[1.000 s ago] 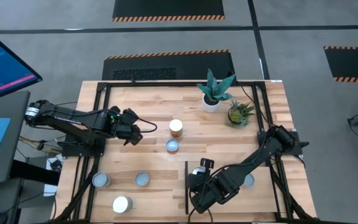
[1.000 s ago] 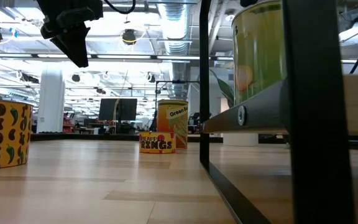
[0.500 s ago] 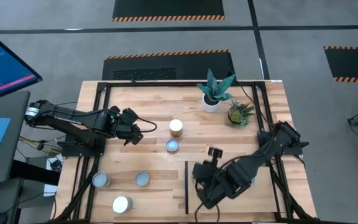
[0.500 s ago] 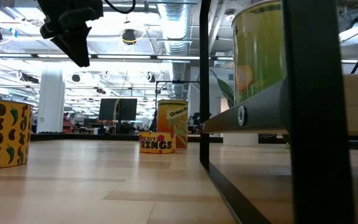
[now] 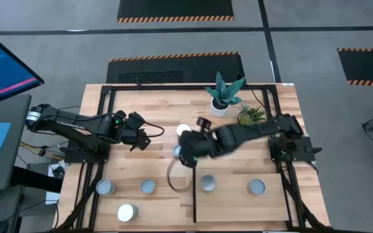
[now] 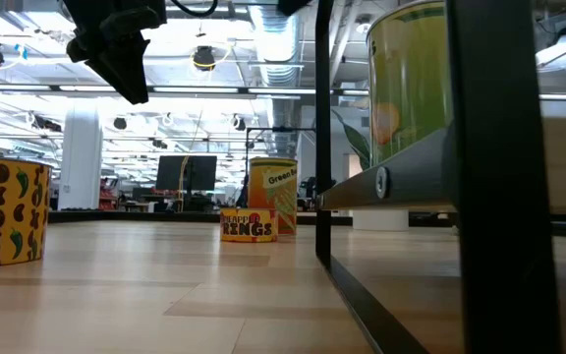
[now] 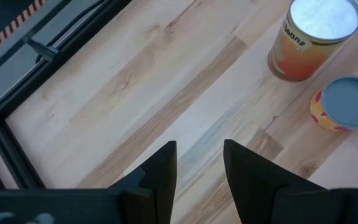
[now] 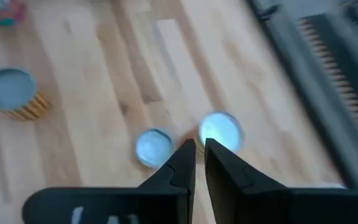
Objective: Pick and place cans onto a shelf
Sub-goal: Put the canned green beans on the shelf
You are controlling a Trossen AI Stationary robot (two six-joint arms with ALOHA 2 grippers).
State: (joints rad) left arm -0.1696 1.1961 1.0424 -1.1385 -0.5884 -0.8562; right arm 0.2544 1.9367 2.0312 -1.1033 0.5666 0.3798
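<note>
On the shelf (image 5: 238, 200) at 5 o'clock I see two cans, one (image 5: 208, 183) near its black strip, the other (image 5: 256, 187) toward 3 o'clock. Three blue-and-white-topped tins (image 5: 127, 211) sit at 7 o'clock. My right gripper (image 5: 185, 154) has swung from the shelf to table centre (blurred), partly covering the two middle cans; its fingers (image 8: 185, 163) are nearly together, empty. My left gripper (image 7: 199, 163) waits at 9 o'clock, parted, unmoved.

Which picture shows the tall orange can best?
The left wrist view: the tall orange can shows its white top and label, unobstructed. The low view shows its side far off. In the high view the right arm partly hides it.
</note>
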